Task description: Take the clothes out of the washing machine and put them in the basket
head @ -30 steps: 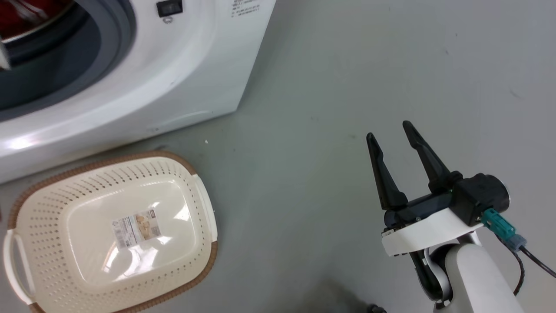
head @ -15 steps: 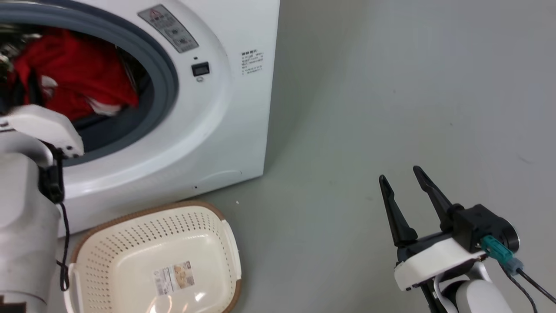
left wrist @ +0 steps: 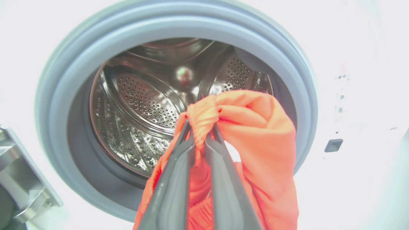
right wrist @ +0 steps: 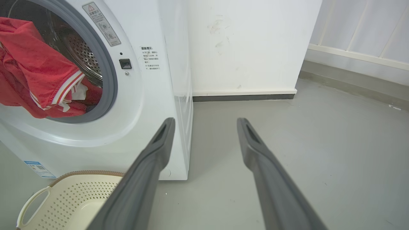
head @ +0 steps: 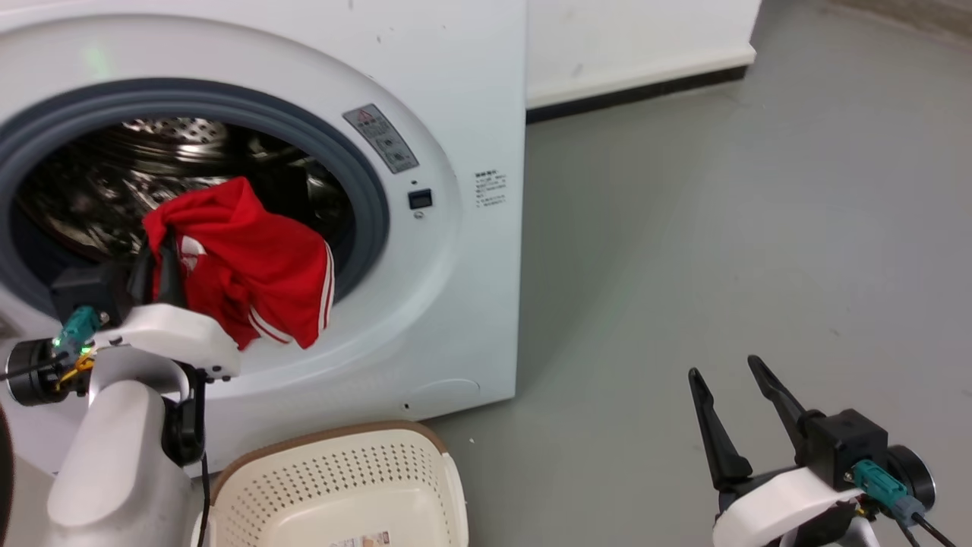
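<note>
The white washing machine stands with its grey-rimmed porthole uncovered and the steel drum showing. My left gripper is shut on the red clothes, which hang from its tips at the porthole's mouth and droop over the lower rim. In the left wrist view the fingers pinch a fold of the clothes. The cream basket sits on the floor just below the porthole. My right gripper is open, low at the right, away from the machine.
Grey floor runs right of the washer to a white wall with a dark skirting. A grey metal hinge part sits at the porthole's lower left. The basket's handle faces my right gripper.
The head camera has tilted up, bringing the whole porthole into view. The red clothes have come forward out of the drum in my left gripper and now hang over the rim.
</note>
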